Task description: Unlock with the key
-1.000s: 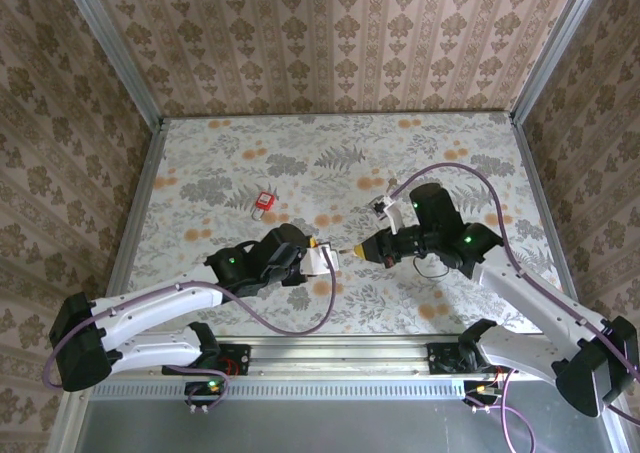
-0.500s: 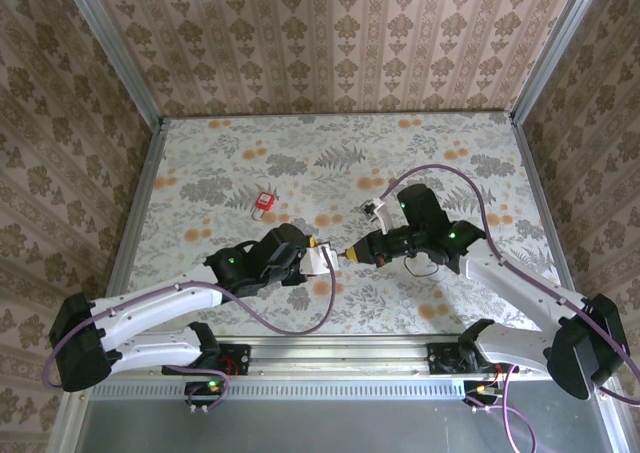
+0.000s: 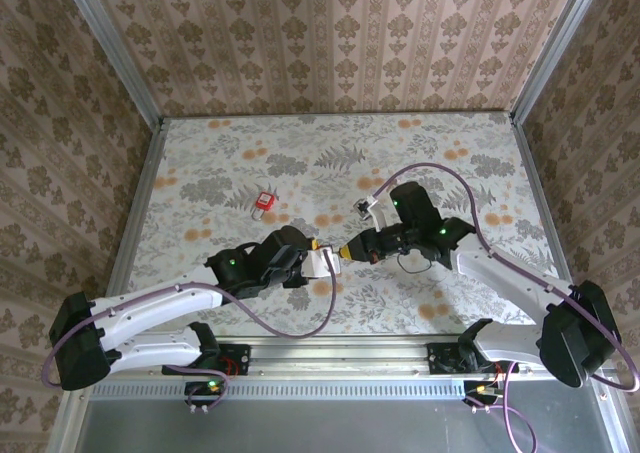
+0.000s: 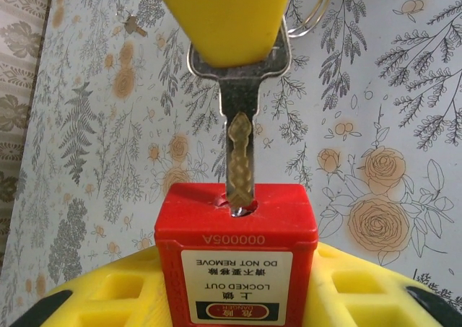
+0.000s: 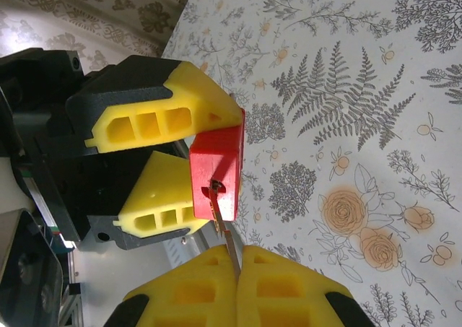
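My left jaws clamp the red padlock point(image 4: 237, 229) over the near middle of the surface point(image 3: 450, 153). My right jaws pinch the key point(image 4: 239, 136), whose tip sits in the keyhole. I judge that full insertion and the turn remain.

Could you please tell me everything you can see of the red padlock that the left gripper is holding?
The red plastic-looking padlock is a squarish block clamped between the left gripper's yellow foam pads. One face bears a white label, LOCKED OUT DO NOT REMOVE, with 000005 stamped beside it, upside down in the left wrist view. Its keyhole end faces the right gripper, which pinches a silver metal key; the blade's tip sits in the keyhole, most of the blade outside. The shackle is hidden.
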`<state>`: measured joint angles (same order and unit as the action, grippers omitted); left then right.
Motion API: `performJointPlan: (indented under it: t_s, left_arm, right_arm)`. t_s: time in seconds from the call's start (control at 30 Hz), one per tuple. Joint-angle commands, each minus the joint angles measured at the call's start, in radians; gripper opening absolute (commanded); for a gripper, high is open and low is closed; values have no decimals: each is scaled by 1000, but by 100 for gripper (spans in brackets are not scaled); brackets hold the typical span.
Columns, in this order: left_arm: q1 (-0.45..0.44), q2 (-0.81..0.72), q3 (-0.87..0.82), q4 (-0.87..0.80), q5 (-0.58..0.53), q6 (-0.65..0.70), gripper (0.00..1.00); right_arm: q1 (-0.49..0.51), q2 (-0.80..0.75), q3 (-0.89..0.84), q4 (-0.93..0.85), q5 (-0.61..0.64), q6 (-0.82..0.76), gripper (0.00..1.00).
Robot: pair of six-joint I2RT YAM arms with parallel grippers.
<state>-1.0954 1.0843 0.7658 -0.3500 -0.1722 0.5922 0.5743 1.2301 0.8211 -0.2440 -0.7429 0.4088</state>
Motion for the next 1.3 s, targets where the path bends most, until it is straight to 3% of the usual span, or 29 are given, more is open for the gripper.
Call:
performJointPlan:
  t_s: [0.0,0.4,0.7,1.27]
  left_arm:
    - [-9,-11,4,23,8,3,6]
    - [-12,-18,1,29,15,-4,5]
    - [-11,22,54,5,35,-51,4]
    - [32,-11,70,-8,190,-126,3]
  right_arm:
    - [7,15,36,27,-34,18,0]
    - [13,48,45,12,-21,8,0]
    - [89,87,86,-32,36,-46,0]
    - [177,120,106,-57,63,-203,0]
